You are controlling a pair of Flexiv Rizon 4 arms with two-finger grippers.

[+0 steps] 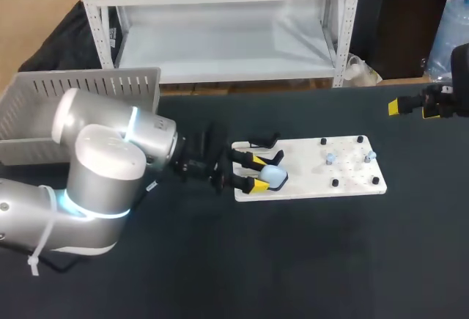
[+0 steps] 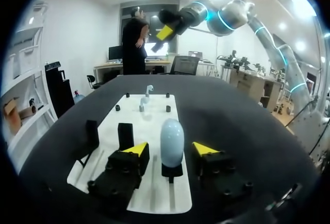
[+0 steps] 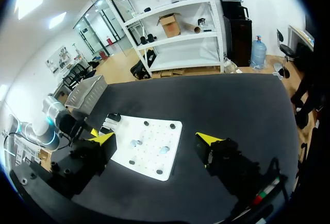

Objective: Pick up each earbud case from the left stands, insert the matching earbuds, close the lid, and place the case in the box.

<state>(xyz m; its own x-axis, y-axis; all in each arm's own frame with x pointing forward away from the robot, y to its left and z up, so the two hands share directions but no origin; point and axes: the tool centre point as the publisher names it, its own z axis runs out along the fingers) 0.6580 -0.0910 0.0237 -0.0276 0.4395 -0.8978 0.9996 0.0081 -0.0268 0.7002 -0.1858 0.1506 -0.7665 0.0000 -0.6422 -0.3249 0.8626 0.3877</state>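
Observation:
A pale blue earbud case (image 2: pixel 171 140) stands closed and upright on a black stand (image 2: pixel 171 170) at the near end of the white board (image 2: pixel 154 126). My left gripper (image 2: pixel 171 149) straddles it, open, with a small gap on each side. From above, the case (image 1: pixel 273 176) sits between the left gripper's (image 1: pixel 258 173) yellow tips. Two small earbuds (image 1: pixel 331 159) (image 1: pixel 368 156) stand on pegs at the board's (image 1: pixel 308 180) right part. My right gripper (image 1: pixel 412 106) hangs open, high over the table's far right, holding nothing; in its own view the board shows between the fingers.
A grey slatted box (image 1: pixel 80 103) stands at the table's back left, behind my left arm. Two empty black stands (image 2: pixel 125 134) (image 2: pixel 92 131) rise beside the case. Black pegs dot the board.

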